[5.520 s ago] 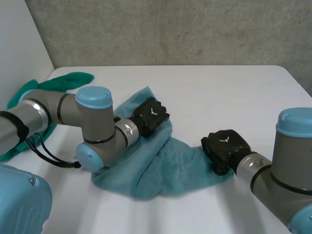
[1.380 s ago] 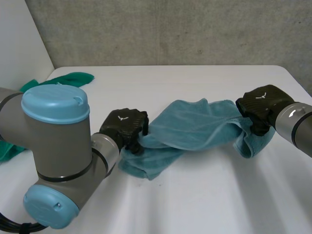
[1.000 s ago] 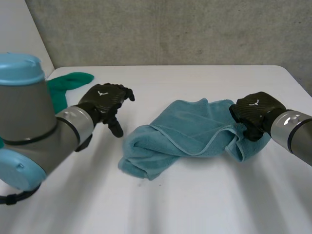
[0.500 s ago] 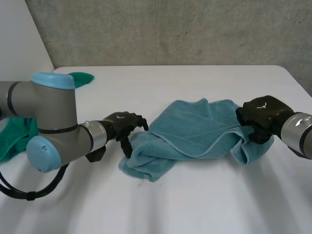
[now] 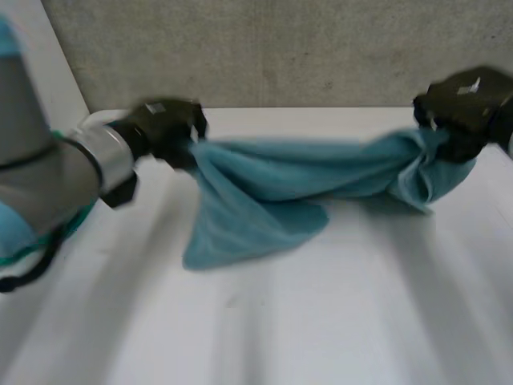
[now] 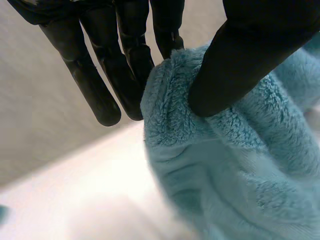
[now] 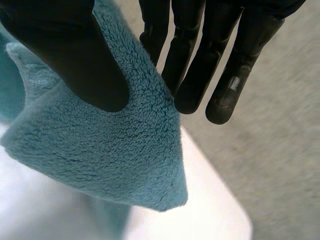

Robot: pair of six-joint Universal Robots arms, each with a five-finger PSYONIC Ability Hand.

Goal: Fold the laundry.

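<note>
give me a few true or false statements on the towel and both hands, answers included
1. The left hand pinches the blue towel between thumb and fingers. True.
2. The towel lies folded flat on the white table. False: it is stretched between the two hands, with a loose part sagging below.
3. The right hand is open, clear of the towel. False: its thumb and fingers pinch the towel.
4. Both hands hold the same towel. True.
</note>
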